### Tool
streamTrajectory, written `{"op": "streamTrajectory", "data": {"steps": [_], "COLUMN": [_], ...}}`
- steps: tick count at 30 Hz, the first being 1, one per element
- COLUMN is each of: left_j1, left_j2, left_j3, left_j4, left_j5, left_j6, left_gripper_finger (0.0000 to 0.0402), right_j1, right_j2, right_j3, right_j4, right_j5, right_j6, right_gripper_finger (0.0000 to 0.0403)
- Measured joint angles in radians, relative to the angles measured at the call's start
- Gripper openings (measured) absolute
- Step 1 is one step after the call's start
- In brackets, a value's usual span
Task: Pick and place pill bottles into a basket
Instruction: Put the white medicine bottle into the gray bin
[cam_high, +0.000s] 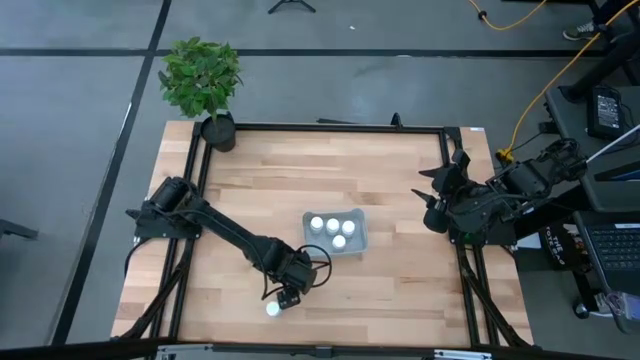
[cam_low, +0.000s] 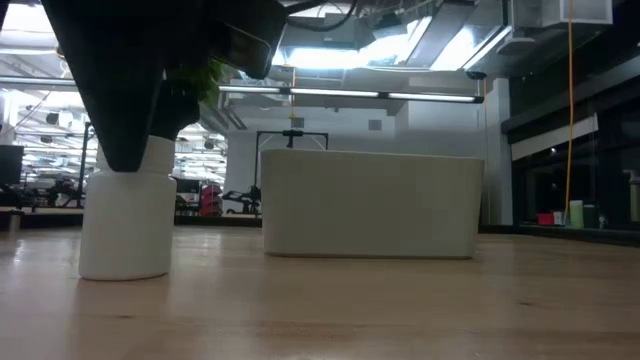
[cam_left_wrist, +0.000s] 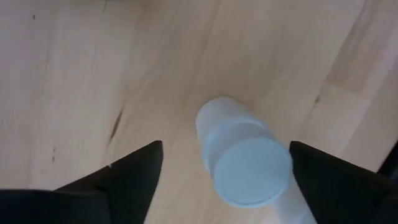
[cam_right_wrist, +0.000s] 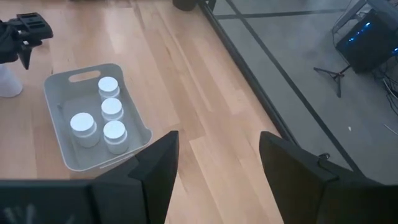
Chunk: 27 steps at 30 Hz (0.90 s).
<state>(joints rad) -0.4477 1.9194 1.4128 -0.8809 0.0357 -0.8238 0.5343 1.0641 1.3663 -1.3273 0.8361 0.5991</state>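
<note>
One white pill bottle (cam_high: 272, 308) stands upright on the table near its front edge. It also shows in the low view (cam_low: 125, 225) and in the left wrist view (cam_left_wrist: 245, 165). My left gripper (cam_high: 287, 297) is open and points down over the bottle. Its fingers (cam_left_wrist: 134, 171) stand on either side of the cap without plainly touching it. The pale basket (cam_high: 358, 228) sits mid-table, to the bottle's right and farther back, with several white bottles (cam_right_wrist: 102, 115) standing in it. My right gripper (cam_high: 432, 205) is open and empty at the table's right edge.
A black plant pot (cam_high: 218, 130) with a green plant stands at the table's far left corner. A dark frame (cam_high: 330, 127) runs along the table's edges. Bare wood lies between the basket and my right arm.
</note>
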Motion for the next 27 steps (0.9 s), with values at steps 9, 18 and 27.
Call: {"op": "streamTrajectory", "data": {"steps": [9,18,27], "left_j1": [0.0,0.0,0.052], "left_j2": [-0.004,-0.009,-0.076], "left_j3": [0.0,0.02,0.167], "left_j4": [0.029,0.024,-0.133], "left_j5": [0.025,0.045,-0.027], "left_j6": [0.015,0.016,0.078], "left_gripper_finger": [0.0181,0.0153,0.0153], "right_j1": [0.0,0.0,0.0], "right_j2": [0.0,0.0,0.0], "right_j3": [0.0,0.0,0.0], "right_j4": [0.0,-0.001,-0.002], "right_j5": [0.0,0.0,0.001], "right_j6": [-0.001,-0.002,-0.006], "right_gripper_finger": [0.0225,0.0225,0.0225]}}
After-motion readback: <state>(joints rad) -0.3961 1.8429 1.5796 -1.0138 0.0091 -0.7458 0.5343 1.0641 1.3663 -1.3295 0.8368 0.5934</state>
